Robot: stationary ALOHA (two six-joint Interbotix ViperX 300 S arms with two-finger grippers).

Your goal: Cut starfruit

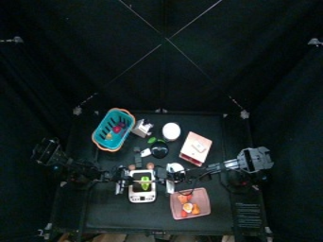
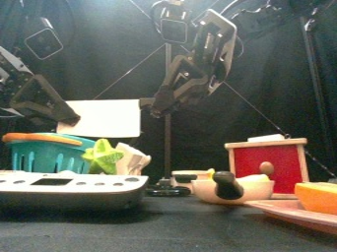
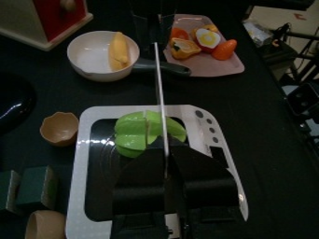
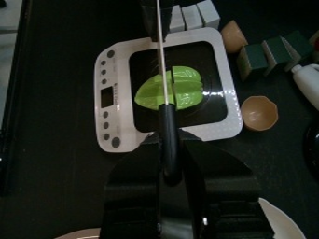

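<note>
The starfruit (image 4: 173, 87) lies on the white scale (image 4: 115, 89) — just beyond the right gripper (image 4: 166, 140), which is clamped on a knife (image 4: 162, 56) above it. A white bowl (image 3: 90, 58) holds a yellow slice (image 3: 119, 49); the pink plate (image 3: 225, 65) holds orange pieces.

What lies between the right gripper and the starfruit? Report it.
A knife: its black handle runs from the right gripper to the starfruit, blade over the fruit. The right wrist view shows it.
</note>
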